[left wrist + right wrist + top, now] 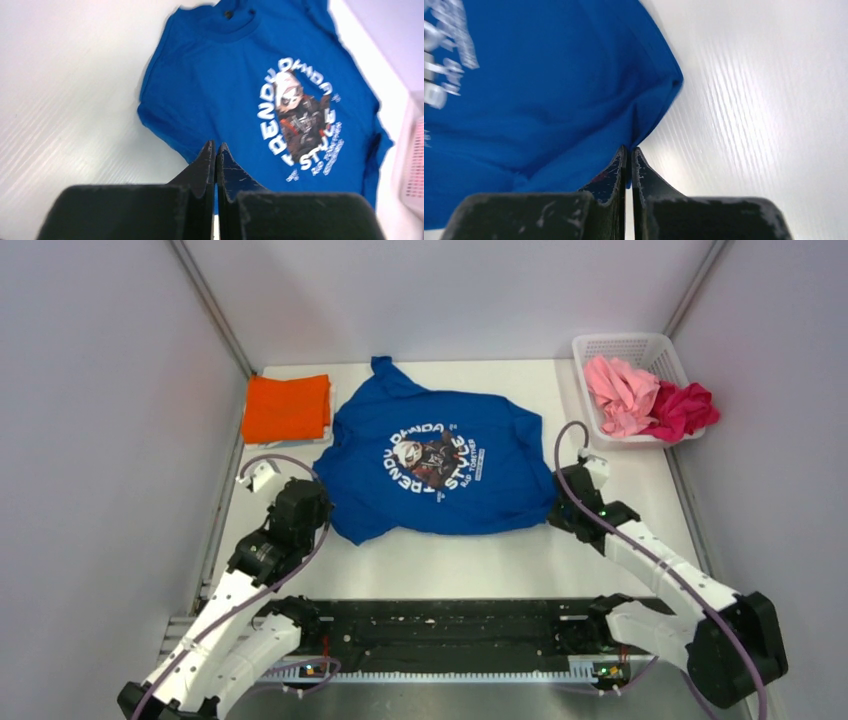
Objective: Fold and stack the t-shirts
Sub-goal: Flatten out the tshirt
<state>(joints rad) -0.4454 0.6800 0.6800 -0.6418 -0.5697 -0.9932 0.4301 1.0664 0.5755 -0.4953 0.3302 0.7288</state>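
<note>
The blue shirt [372, 485] lies spread flat, print side up, at the centre of the tabletop [500, 562], with its collar toward the far left. The round chest print [432, 455] carries white lettering around a small figure. "PANDA" and "STYLE" can be read; the smaller lines are too fine to read.

The left hand [216, 149] sits at the shirt's near-left edge. Its fingers are pressed together, and a sliver of blue cloth shows between them. The right hand [629, 151] sits at the shirt's near-right corner. Its fingers are together and clamped on the cloth, which bunches into the tips.

The orange shirt [287, 408] lies folded at the far left, just beside the blue shirt's sleeve. A white lattice basket [625, 342] stands at the far right. It holds the pink shirt [620, 390] and the magenta shirt [685, 408], both crumpled. The magenta shirt spills over the near-right rim.
</note>
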